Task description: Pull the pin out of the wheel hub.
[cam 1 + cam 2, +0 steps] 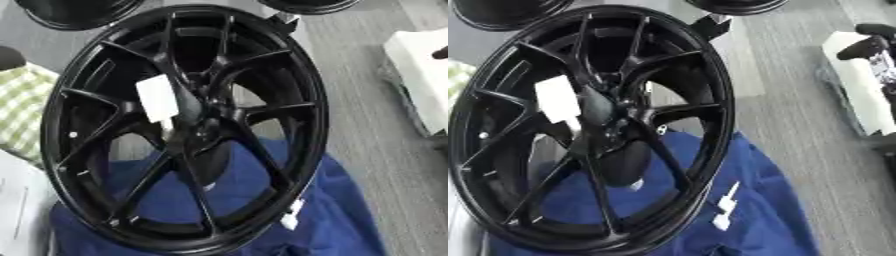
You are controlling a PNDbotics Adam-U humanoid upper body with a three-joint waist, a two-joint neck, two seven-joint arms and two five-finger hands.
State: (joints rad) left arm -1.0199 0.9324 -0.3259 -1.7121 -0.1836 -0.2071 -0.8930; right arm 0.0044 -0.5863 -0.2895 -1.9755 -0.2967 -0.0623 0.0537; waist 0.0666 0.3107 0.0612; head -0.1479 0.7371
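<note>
A large black alloy wheel (188, 125) stands tilted on a blue cloth (332, 210), its face towards me. Thin spokes run from the hub (614, 117) out to the rim. A white label (157, 97) is stuck on one spoke just left of the hub. I cannot make out a pin in the dark hub. Small white tags (726, 204) hang at the rim's lower right. A black shape with silver on it, apparently my right hand (870, 44), shows at the upper right edge, far from the wheel. My left hand shows only as a dark fingertip at the left edge.
Two more black wheels (74, 12) (737, 5) lie at the top edge. A white block (855, 80) stands on the grey floor at the right. A green checked cloth (19, 110) sits at the left.
</note>
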